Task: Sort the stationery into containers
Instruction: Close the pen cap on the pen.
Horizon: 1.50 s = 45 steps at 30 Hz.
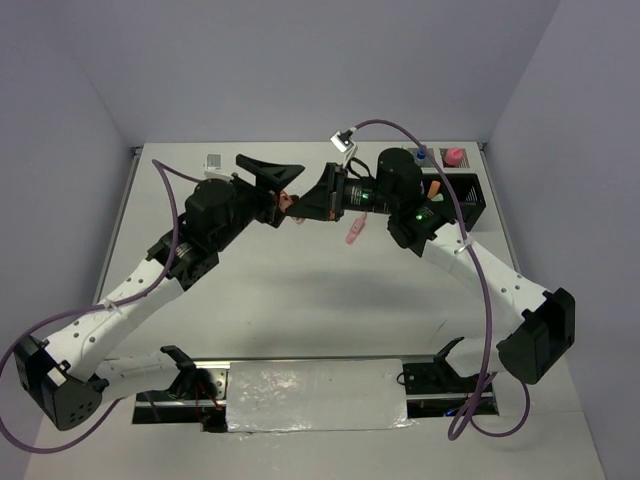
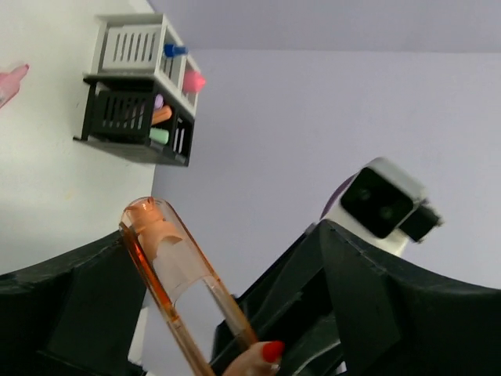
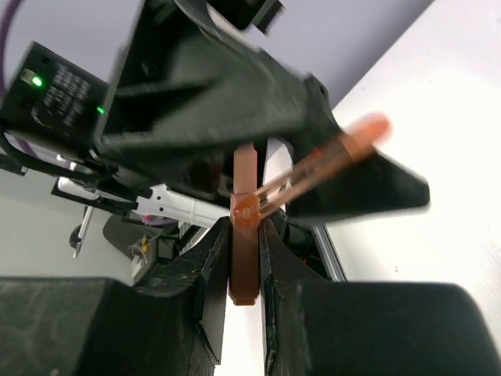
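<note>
Poses both arms tip to tip above the far middle of the table. Pinches an orange marker in the right gripper, fingers pressed tight onto its brown end, the clear orange barrel slanting away toward the opposite arm. Spreads the left gripper wide, one black finger on either side of that barrel. Cannot tell from any view whether those fingers touch it. Holds the marker raised off the white tabletop, well apart from both containers. Shows a pink marker lying loose on the table just beside the right gripper, on its near side in the overhead view. Sets the black slatted organiser at the far right corner, with the white mesh tray hard against its back, next to the wall. Reveals stubby markers in purple, orange and green leaning in one compartment of the organiser; cannot tell what fills the other. Reveals a blue-capped bottle and a pink-topped item poking out of the tray's cells. Shows a small white-and-grey camera mounted on the left arm's wrist
</note>
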### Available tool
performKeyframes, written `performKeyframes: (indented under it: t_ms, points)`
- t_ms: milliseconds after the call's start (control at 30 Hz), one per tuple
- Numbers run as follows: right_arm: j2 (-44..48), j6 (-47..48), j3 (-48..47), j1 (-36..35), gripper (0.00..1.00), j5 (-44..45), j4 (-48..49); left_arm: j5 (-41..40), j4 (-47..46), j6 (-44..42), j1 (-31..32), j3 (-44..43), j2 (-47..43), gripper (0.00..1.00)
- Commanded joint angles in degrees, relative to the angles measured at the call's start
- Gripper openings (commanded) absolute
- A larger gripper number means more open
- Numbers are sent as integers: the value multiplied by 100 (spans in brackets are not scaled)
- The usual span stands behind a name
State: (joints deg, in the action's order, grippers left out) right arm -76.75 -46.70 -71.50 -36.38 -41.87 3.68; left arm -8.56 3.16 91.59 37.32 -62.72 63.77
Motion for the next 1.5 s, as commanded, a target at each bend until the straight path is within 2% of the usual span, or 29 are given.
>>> performKeyframes:
  t_ms: [0,133,200,233,300,333,600,700,767,800,967,1300,1367,1467]
  points:
    - [283,-59,110,-36,0,47,221,-216,-632,-228,-154,-197,-180,92]
    - [432,55,242,-36,0,126,36,-225,-668,-370,-278,-206,-321,61]
    - [450,64,295,-27,0,152,27,-199,-676,-414,-322,-188,-374,57]
    - [468,64,304,-27,0,153,19,-173,-685,-423,-322,-179,-391,50]
    - [451,64,304,-36,0,205,1,-146,-702,-493,-331,-179,-409,46]
    - [450,64,304,-36,0,214,-8,-94,-703,-519,-331,-188,-418,40]
    - [433,-41,181,-18,0,74,211,214,-720,-687,-339,-144,-435,25]
    - [433,-120,154,-9,0,4,343,363,-1026,-660,-340,57,-444,15]
    - [407,-147,58,-18,0,21,274,529,-1229,-634,-339,137,-427,3]
    - [337,-138,6,-18,0,12,134,583,-1343,-651,-339,120,-374,0]
    - [196,-182,-188,-27,0,73,-78,811,-1484,-993,-339,-223,-181,0]
    - [90,-234,-513,-18,0,231,-324,812,-1546,-1345,-331,-127,-339,0]
    - [47,-226,-583,-18,0,328,-639,812,-1538,-1389,-331,-109,-374,0]
    - [99,-269,-479,-27,0,328,-457,724,-1450,-1495,-331,-127,-427,0]
